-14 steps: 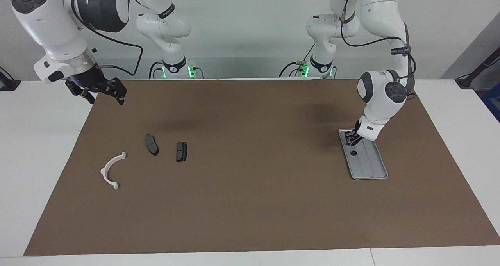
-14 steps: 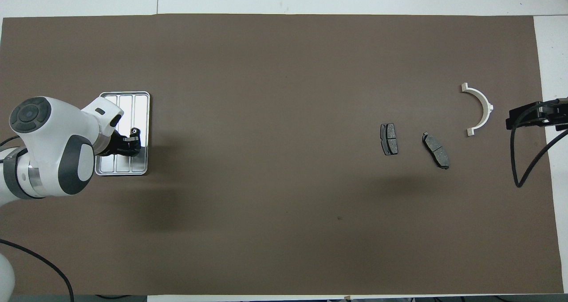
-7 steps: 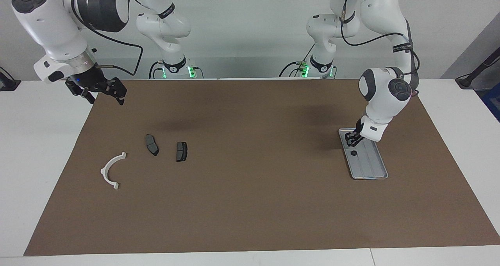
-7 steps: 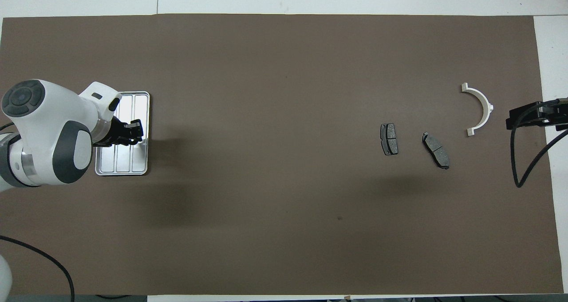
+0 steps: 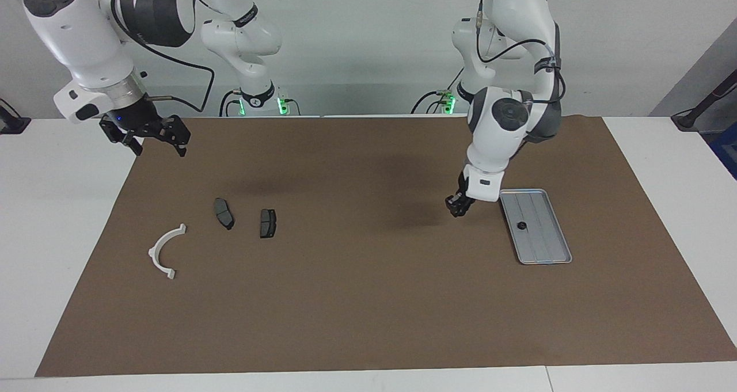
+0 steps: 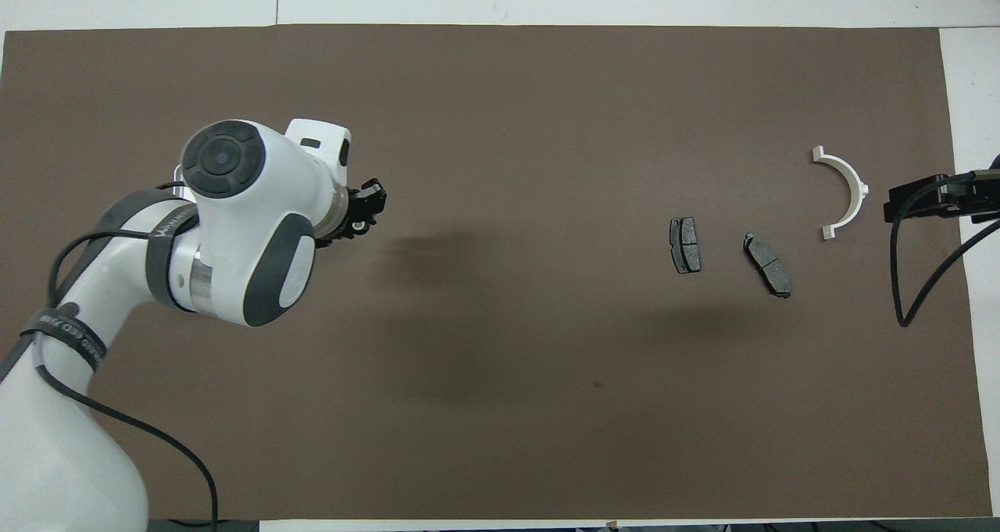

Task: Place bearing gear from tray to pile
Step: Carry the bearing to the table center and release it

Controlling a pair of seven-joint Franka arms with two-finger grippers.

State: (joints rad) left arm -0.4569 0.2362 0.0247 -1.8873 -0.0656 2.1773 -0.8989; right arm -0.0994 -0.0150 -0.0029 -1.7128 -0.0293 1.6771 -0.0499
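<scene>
The left gripper [image 5: 459, 206] [image 6: 366, 212] hangs low over the bare mat [image 5: 368, 300], just beside the tray [image 5: 547, 248] on the side toward the pile. It is partly closed, most likely on something it holds. A small dark gear [image 5: 521, 225] lies on the tray, midway along it, in the half nearer the pile, apart from the gripper. In the overhead view the left arm hides the tray.

The right arm waits, its gripper [image 5: 155, 140] spread wide and empty above the mat's edge at the right arm's end of the table.

The pile lies well apart from the tray, near that same end: a white bracket [image 5: 154, 249] [image 6: 851, 184] and two dark plates [image 5: 224, 213] [image 5: 267, 223], none touching. Between the left gripper and the plates the mat is open.
</scene>
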